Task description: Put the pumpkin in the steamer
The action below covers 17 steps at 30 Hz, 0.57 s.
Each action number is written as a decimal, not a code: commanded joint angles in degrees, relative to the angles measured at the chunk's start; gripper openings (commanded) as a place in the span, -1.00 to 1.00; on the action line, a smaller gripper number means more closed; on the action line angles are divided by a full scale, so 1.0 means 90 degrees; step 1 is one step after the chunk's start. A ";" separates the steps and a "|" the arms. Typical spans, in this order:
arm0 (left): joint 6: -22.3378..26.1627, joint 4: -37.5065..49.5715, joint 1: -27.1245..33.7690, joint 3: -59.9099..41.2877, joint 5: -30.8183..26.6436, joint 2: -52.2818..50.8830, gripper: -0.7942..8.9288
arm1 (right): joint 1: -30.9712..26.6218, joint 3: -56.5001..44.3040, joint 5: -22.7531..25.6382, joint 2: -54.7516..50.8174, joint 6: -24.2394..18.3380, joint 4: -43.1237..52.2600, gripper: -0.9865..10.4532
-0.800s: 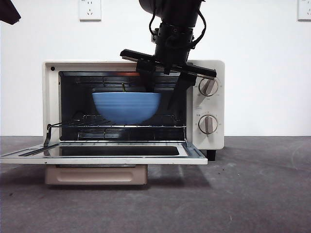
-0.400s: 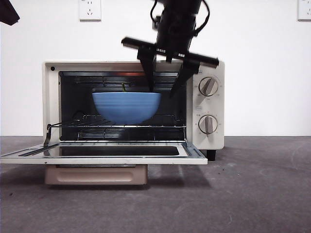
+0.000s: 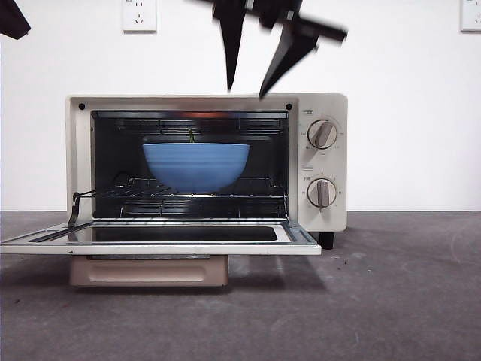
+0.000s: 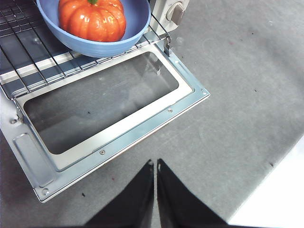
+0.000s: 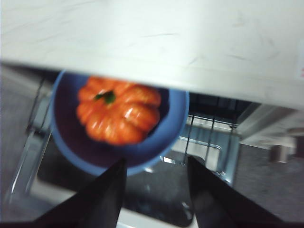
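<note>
Grey tabletop, glossy ribbed orange pumpkin (image 4: 92, 20) in blue bowl (image 3: 196, 165) inside steamer (image 3: 323, 162), right hand (image 3: 246, 89) spread, left hand (image 4: 155, 165) closed.

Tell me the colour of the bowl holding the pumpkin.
Blue. The bowl shows best in the left wrist view, cradling the orange pumpkin on the steamer's wire rack.

Blue ribbed bowl (image 3: 196, 165) resting on a wire rack (image 3: 188, 194). Dark grey tabletop (image 3: 391, 293) in the foreground; white wall (image 3: 406, 150) behind, bearing one socket plate (image 3: 139, 14) and a second (image 3: 470, 14) at the far edge.
</note>
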 commanded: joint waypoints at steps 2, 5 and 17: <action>0.0036 0.0036 -0.0032 0.0036 0.0007 0.0029 -0.81 | 0.0117 0.0148 0.0029 -0.0559 -0.1073 -0.0321 -0.47; 0.0036 0.0036 -0.0032 0.0036 0.0007 0.0029 -0.81 | 0.0109 0.0134 0.0061 -0.1018 -0.1399 -0.0605 -0.47; 0.0032 0.0041 -0.0012 0.0036 0.0007 0.0029 -0.81 | -0.0311 -0.1802 -0.0010 -0.3147 -0.1768 -0.0556 -0.47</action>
